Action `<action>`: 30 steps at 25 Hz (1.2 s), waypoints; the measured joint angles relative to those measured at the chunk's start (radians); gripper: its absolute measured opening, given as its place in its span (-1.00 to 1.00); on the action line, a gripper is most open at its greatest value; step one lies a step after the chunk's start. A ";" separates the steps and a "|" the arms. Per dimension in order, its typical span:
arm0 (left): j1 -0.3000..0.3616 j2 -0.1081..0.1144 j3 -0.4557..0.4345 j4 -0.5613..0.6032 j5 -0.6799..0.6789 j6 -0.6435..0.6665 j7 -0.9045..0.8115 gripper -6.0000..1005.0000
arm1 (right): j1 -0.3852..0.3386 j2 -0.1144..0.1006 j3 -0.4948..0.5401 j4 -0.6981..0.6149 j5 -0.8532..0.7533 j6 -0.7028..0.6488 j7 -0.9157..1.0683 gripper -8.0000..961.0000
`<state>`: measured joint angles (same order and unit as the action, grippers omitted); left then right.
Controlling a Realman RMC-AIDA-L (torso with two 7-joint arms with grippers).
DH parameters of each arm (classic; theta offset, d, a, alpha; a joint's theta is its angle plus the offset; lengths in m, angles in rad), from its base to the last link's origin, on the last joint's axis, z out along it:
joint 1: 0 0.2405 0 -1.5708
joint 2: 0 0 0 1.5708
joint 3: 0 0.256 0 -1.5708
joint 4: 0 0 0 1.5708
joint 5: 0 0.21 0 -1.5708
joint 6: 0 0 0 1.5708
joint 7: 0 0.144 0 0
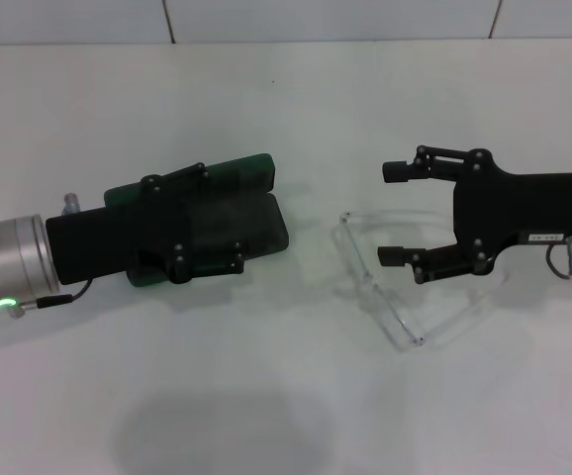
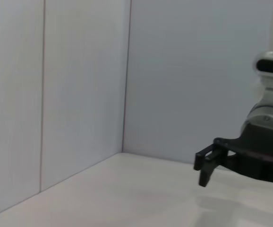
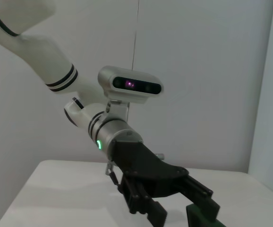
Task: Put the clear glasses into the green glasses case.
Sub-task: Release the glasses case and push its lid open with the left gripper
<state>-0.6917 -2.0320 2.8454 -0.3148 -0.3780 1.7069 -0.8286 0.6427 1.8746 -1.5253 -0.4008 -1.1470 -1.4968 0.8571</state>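
On the white table (image 1: 266,396), head view: green glasses case (image 1: 251,203) lies open left of centre, lid edge toward the far side, dark-lined tray nearer; left gripper (image 1: 217,223) hangs directly over it and covers most of the body. Clear glasses (image 1: 375,282) lie unfolded just right of the case, apart from it, front bar running diagonally, arms trailing toward the right. Right gripper (image 1: 395,213) sits above them with fingers spread wide, one fingertip (image 1: 393,170) beyond the far arm, the other above the frame; nothing held. Judged step: waiting open high above the glasses for the pick. To do it well, centre the span over the front bar or a stout part of the frame rather than a thin arm, come down low, close gently since the plastic looks slippery and springy, then lift level. Left gripper would need to clear the tray before the drop-in. Hard to make out: whether the left fingers are spread, closed or pinching the case, as they merge with the dark lining, so I cannot tell; the glasses' outline fades into the table. Neither wrist view shows the glasses; right wrist catches only a green corner of the case.
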 joint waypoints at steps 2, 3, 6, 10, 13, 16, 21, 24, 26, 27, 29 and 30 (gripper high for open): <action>-0.002 0.001 -0.001 -0.001 0.000 -0.009 0.001 0.71 | 0.001 0.003 0.000 -0.002 -0.005 0.001 0.000 0.84; -0.004 0.002 -0.001 -0.001 -0.001 -0.012 0.002 0.71 | 0.002 0.005 0.000 -0.003 -0.008 0.002 0.000 0.84; -0.012 0.003 -0.001 -0.001 -0.001 -0.013 0.002 0.71 | 0.003 0.007 0.001 -0.004 -0.011 0.010 0.000 0.84; -0.013 0.004 -0.002 -0.001 -0.001 -0.017 0.002 0.70 | 0.001 0.010 0.001 -0.004 -0.011 0.012 0.000 0.84; -0.016 0.004 -0.001 -0.001 0.002 -0.018 0.002 0.70 | 0.001 0.010 0.001 -0.004 -0.011 0.013 0.000 0.84; -0.038 0.013 -0.001 -0.009 0.004 -0.011 -0.013 0.70 | 0.001 0.010 0.001 -0.004 -0.011 0.016 0.000 0.84; -0.115 0.025 0.000 -0.109 0.044 -0.005 -0.097 0.69 | 0.000 0.008 0.001 -0.004 -0.023 0.017 0.000 0.84; -0.184 0.008 0.000 -0.233 0.106 -0.013 -0.181 0.69 | 0.000 0.008 0.002 -0.004 -0.035 0.020 0.000 0.84; -0.233 -0.019 0.000 -0.328 0.160 -0.019 -0.233 0.69 | 0.000 0.009 0.002 -0.004 -0.040 0.025 0.000 0.84; -0.249 -0.029 0.000 -0.360 0.179 -0.022 -0.244 0.68 | 0.000 0.009 0.002 -0.004 -0.044 0.027 0.000 0.84; -0.277 -0.047 0.000 -0.410 0.214 -0.038 -0.263 0.68 | 0.000 0.010 0.002 -0.004 -0.053 0.034 0.000 0.84; -0.288 -0.054 0.000 -0.423 0.234 -0.055 -0.275 0.68 | 0.000 0.011 0.002 -0.004 -0.057 0.037 0.000 0.84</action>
<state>-0.9795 -2.0856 2.8455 -0.7374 -0.1442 1.6522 -1.1039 0.6427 1.8860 -1.5231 -0.4049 -1.2043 -1.4600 0.8575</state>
